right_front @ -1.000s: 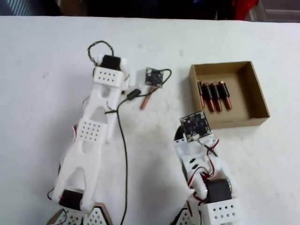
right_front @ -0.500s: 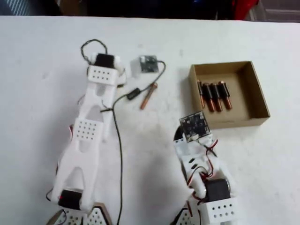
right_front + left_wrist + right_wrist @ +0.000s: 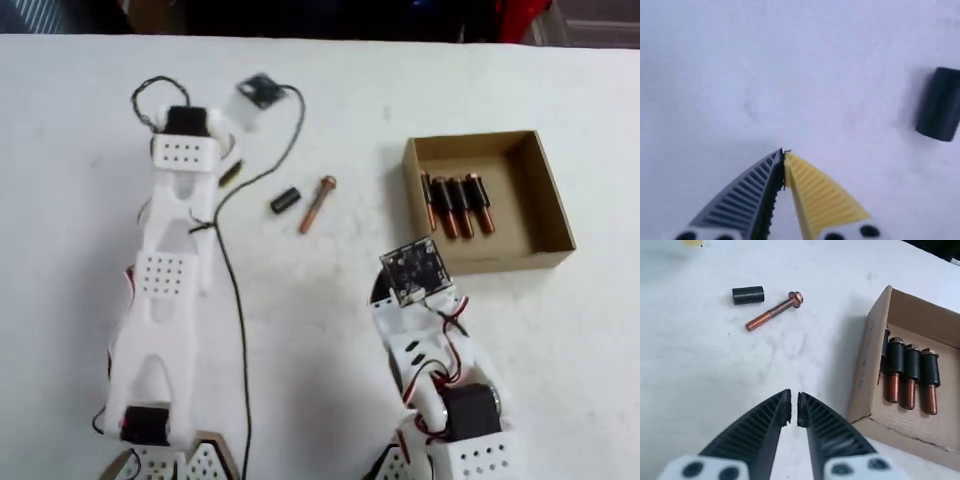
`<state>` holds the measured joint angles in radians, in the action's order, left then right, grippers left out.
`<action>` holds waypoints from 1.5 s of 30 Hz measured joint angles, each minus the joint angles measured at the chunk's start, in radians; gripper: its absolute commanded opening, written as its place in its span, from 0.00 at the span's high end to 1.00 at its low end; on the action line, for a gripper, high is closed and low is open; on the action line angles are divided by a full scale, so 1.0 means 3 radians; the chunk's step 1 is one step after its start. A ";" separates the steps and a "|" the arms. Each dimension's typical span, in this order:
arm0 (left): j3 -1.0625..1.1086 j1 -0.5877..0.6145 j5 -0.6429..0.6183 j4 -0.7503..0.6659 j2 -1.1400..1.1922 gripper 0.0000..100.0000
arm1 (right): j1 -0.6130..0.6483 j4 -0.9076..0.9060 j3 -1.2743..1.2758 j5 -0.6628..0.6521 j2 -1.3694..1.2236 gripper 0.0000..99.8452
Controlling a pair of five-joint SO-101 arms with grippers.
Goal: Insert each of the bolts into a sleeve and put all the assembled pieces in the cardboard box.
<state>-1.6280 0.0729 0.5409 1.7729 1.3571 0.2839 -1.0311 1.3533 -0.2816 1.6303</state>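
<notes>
A copper bolt [image 3: 316,204] lies loose on the white table, and a short black sleeve [image 3: 286,200] lies just to its left, apart from it. Both also appear in the right wrist view, bolt [image 3: 775,312] and sleeve [image 3: 747,295]. My left gripper [image 3: 784,156] is shut and empty, hovering over bare table with the sleeve [image 3: 939,104] off to one side. In the high view it [image 3: 231,172] sits left of the sleeve. My right gripper [image 3: 794,410] is slightly open with nothing in it, close to the cardboard box [image 3: 871,347], short of the bolt.
The cardboard box [image 3: 549,197] stands at the right and holds several assembled bolt-and-sleeve pieces [image 3: 456,205] side by side. A black cable [image 3: 232,290] from the left arm trails across the table between the arms.
The left arm has swung left and away from the bolt and sleeve, uncovering them. Bolt, sleeve and right arm have stayed put.
</notes>
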 measured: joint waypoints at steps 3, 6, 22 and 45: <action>0.0000 0.0102 -0.0169 0.0000 0.0000 0.98 | 0.0051 -0.0072 -0.0159 0.0000 -0.0020 0.98; 0.0000 0.0123 -0.0220 0.0000 0.0000 0.98 | 0.0051 -0.0148 -0.0414 0.0000 -0.0286 0.98; 0.0000 -0.0184 -0.0327 0.0000 -0.0005 0.98 | 0.0010 0.0230 -0.1360 0.0332 -0.2256 0.98; 0.0389 -0.0368 -0.0348 0.0000 -0.0731 0.98 | 0.0015 0.0240 -0.1084 0.0368 -0.1601 0.98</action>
<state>-1.5113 -0.0376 0.4365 1.7729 1.1377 0.2885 -0.9590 1.0280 -0.1711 1.1500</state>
